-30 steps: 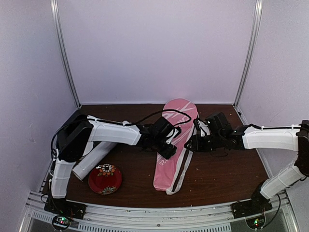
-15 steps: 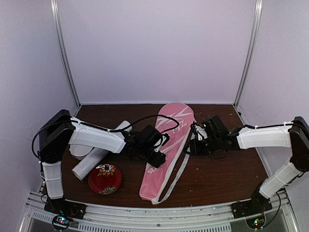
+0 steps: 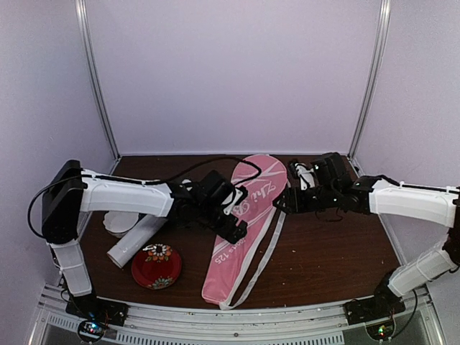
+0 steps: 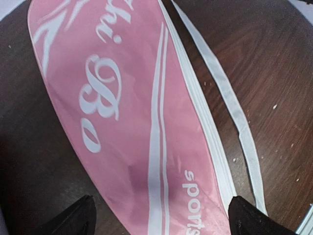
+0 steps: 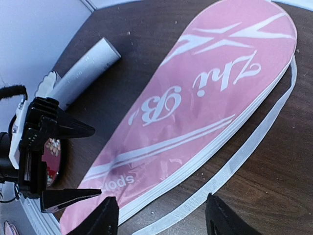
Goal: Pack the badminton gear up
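bag lies flat, seemingly closed; left gripper and right gripper hang over it, jaws apart, empty. lift straight up, clear of the strap.

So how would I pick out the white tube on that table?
Start at the brown table and look to its left side, near the front. The white tube lies there at a slant, between the white scalloped bowl and the red floral plate. It is the only long cylinder; both neighbours are round dishes.
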